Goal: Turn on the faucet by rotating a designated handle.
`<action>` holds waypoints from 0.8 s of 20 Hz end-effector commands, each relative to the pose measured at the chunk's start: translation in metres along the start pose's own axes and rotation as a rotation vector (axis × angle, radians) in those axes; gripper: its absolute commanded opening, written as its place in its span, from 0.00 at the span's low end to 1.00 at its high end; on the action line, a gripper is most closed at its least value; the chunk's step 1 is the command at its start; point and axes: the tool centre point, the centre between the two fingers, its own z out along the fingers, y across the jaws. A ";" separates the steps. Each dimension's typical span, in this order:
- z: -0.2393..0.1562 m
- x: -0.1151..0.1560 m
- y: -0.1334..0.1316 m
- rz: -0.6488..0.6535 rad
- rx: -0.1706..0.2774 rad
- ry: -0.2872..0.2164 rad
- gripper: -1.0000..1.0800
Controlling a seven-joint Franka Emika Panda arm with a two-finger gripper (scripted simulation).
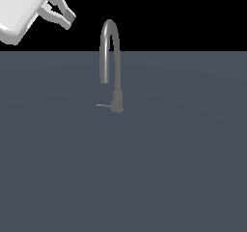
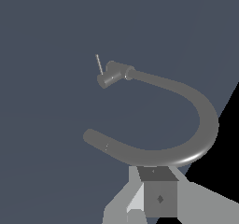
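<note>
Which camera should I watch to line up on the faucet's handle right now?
The exterior view. There the handle shows side-on, jutting from the faucet base toward the exterior view's left, with the gripper high above and well apart. The wrist view shows the handle only as a thin, foreshortened sliver beyond the spout.

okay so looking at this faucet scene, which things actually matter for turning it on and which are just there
Matters for the job:
- the faucet, grey gooseneck standing upright
- the handle, thin lever jutting from the base toward the exterior view's left
- the gripper, up high, apart from the faucet, holding nothing

Just there:
- the grey surface the faucet stands on
</note>
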 end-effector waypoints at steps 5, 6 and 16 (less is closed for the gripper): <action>0.015 0.023 -0.012 -0.121 -0.113 -0.002 0.00; 0.017 0.026 -0.013 -0.138 -0.129 -0.002 0.00; 0.041 0.054 -0.030 -0.302 -0.285 -0.006 0.00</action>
